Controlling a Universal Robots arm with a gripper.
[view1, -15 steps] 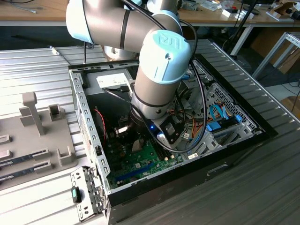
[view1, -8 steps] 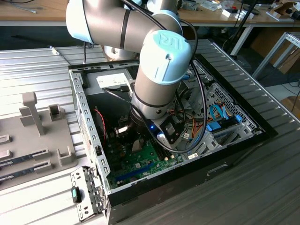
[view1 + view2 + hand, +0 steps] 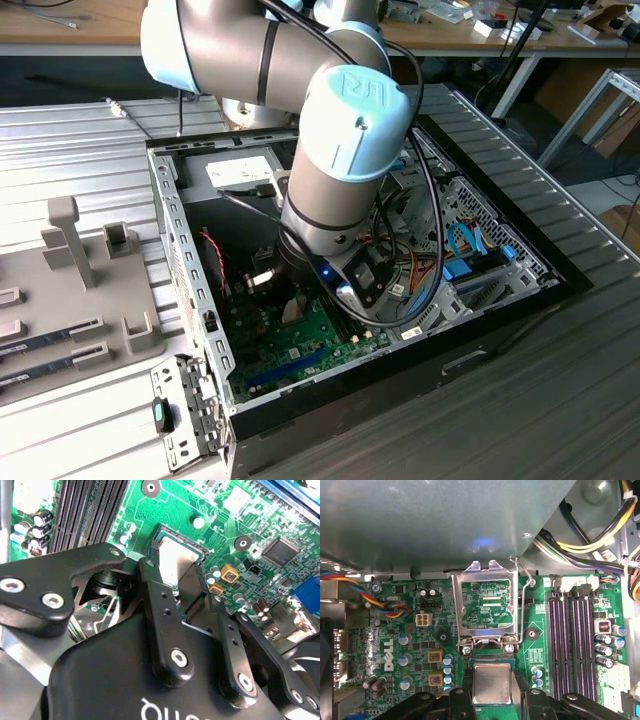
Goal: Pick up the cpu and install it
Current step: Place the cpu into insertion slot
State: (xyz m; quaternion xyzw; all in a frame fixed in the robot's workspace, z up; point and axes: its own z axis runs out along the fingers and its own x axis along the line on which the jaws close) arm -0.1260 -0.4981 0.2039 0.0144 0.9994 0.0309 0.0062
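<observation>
The fingers point(image 3: 157, 605) of my gripper point(image 3: 492, 686) pinch the cpu point(image 3: 492, 680) between them, narrowly parted, low over the green motherboard point(image 3: 540, 655) in the open computer case point(image 3: 180, 240), the raised socket frame point(image 3: 457, 605) just past my fingertips, memory slots point(image 3: 565, 635) alongside.

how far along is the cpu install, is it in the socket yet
Done: the cpu is picked up and brought to the motherboard socket. In hand: the claw grips it by two sides, right at the socket; fully seated or not, I can't tell. Left: the retention frame stands open, not yet closed over it.
</observation>
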